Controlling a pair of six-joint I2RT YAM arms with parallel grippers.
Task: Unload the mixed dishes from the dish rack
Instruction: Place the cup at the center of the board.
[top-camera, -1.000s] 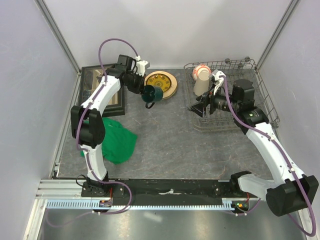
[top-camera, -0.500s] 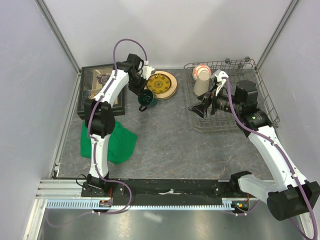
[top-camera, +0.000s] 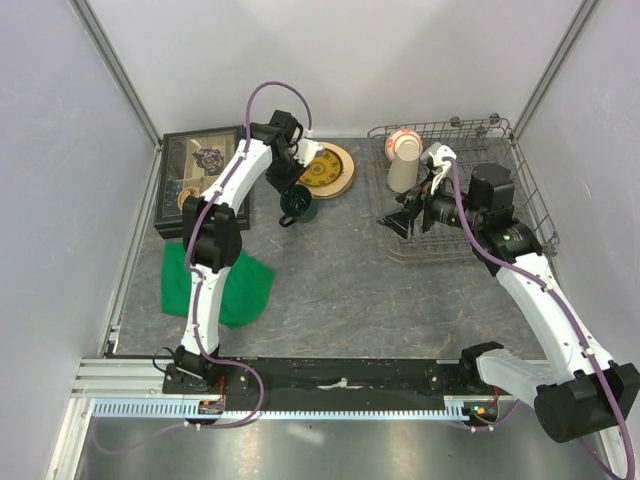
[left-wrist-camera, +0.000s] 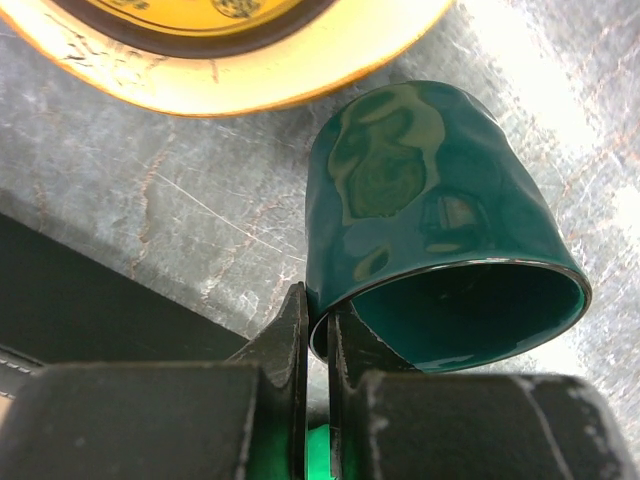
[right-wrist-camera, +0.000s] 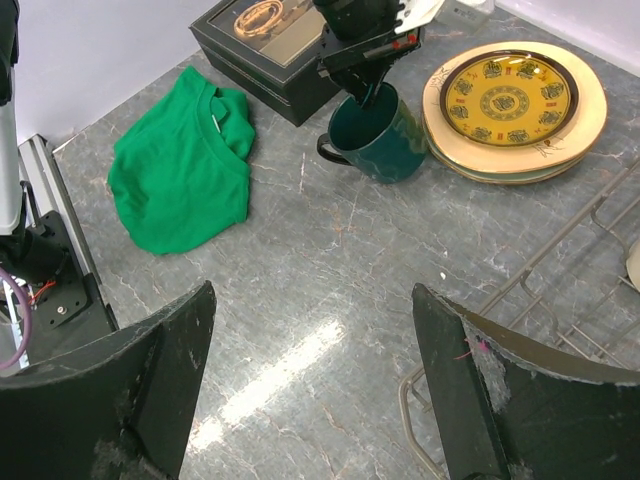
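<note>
My left gripper is shut on the rim of the dark green mug, one finger inside and one outside. The mug tilts low over the table just in front of the stacked plates, whose top one has a yellow centre. In the right wrist view the mug hangs from the left gripper beside the plates. My right gripper stands open and empty at the near left corner of the dish rack. A beige cup and a red-and-white bowl stand in the rack.
A black box with a glass lid lies at the back left, close to the left of the mug. A green cloth lies on the table's left side. The rack's wire edge runs beside my right finger.
The left arm has swung its elbow back and right, and the mug has come down a little next to the plates. The right gripper has opened slightly wider in place.
</note>
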